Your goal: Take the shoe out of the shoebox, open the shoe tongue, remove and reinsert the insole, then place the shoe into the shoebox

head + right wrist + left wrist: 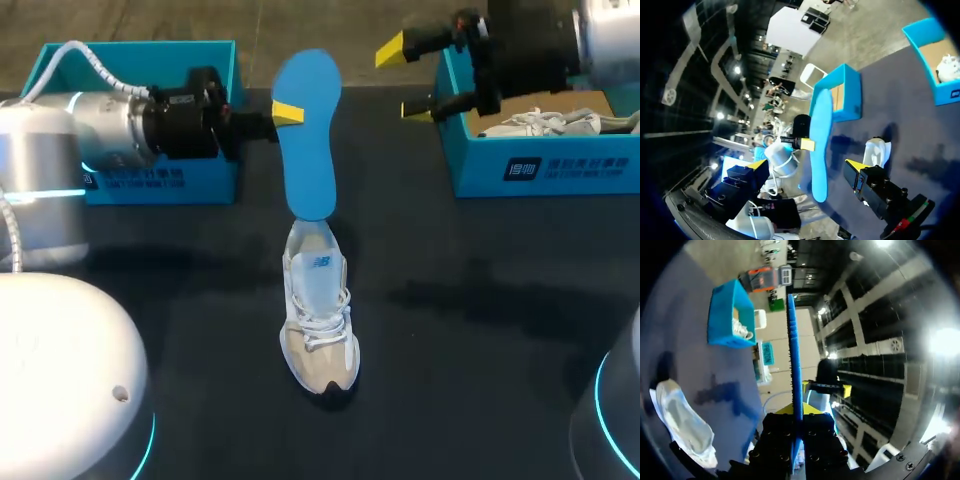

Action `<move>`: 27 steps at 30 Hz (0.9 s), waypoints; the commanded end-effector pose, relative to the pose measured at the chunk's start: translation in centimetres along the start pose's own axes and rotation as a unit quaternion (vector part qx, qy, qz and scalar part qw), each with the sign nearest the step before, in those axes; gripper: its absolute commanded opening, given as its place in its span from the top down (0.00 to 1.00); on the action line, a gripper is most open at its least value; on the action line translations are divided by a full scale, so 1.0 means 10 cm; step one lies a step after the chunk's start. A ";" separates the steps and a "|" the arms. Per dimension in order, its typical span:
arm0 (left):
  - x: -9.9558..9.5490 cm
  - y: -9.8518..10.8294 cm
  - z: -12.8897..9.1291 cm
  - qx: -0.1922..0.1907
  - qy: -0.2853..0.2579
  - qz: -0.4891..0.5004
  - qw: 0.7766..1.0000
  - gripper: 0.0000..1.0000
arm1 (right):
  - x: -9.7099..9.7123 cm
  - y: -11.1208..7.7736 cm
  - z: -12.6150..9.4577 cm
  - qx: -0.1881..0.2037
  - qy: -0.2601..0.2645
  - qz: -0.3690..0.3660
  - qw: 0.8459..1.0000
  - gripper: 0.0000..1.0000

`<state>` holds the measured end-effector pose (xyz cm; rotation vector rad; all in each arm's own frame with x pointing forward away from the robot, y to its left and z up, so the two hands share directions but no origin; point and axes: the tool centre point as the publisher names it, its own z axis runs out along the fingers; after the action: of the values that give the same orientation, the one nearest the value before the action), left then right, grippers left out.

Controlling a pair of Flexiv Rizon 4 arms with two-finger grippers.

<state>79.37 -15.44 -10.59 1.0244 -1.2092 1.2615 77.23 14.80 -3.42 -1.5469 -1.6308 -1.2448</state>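
**Insole out of the shoe and held upright; putting it back looks like the next job**

Head view: the left arm comes in from the left edge and lies level across the upper part of the frame. The left gripper [287, 112] is clenched on one edge of the blue insole [308, 130]. The insole stands almost upright at upper centre, its lower end at the heel opening of the shoe [318, 310]. Whether the two touch cannot be told. The shoe sits at centre on the dark table [480, 330], toe toward the lower edge. At upper right the right gripper [405, 80] hangs with fingers spread and nothing in them, in front of the right shoebox [480, 165]. The left shoebox [215, 185] is at upper left, behind the left arm.

Left wrist view: the insole [792, 350] is seen edge-on, running straight out from between the two fingers, which press on it from both sides. The shoe [682, 422] lies on the table off to one side of the gripper.

Right wrist view: its own fingers stand wide apart and touch nothing. The insole [820, 145] is ahead of them, with the shoe [877, 150] off to one side of it.

The removal half of the insole step looks done. Reinserting calls for lowering the insole's leading end into the opening and sliding it toward the toe. The free right gripper could steady the shoe.
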 end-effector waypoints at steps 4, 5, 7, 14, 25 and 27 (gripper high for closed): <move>-0.08 -0.11 0.02 -0.019 0.005 -0.017 1.000 1.00 | 0.24 0.05 -0.03 -0.001 -0.157 -0.011 0.987 0.00; -0.08 -0.12 0.03 -0.019 0.007 -0.016 1.000 1.00 | 0.26 0.05 -0.03 -0.002 -0.168 -0.012 0.986 0.00; -0.08 -0.13 0.04 -0.018 0.009 -0.014 1.000 1.00 | 0.29 0.05 -0.03 -0.003 -0.200 -0.009 0.980 0.00; -0.10 -0.17 0.10 -0.020 0.009 -0.013 1.000 1.00 | 0.43 0.03 0.04 -0.018 -0.290 0.001 0.957 0.00; -0.17 -0.22 0.15 -0.023 -0.002 -0.014 1.000 1.00 | 0.54 0.00 0.20 -0.011 -0.411 -0.010 0.911 0.00; -0.18 -0.22 0.15 -0.023 -0.003 -0.014 1.000 1.00 | 0.54 -0.01 0.23 -0.010 -0.432 -0.013 0.902 0.00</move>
<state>81.35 -17.16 -11.87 1.0116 -1.2164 1.2085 75.95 18.16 0.22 -1.9952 -1.9715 -0.9102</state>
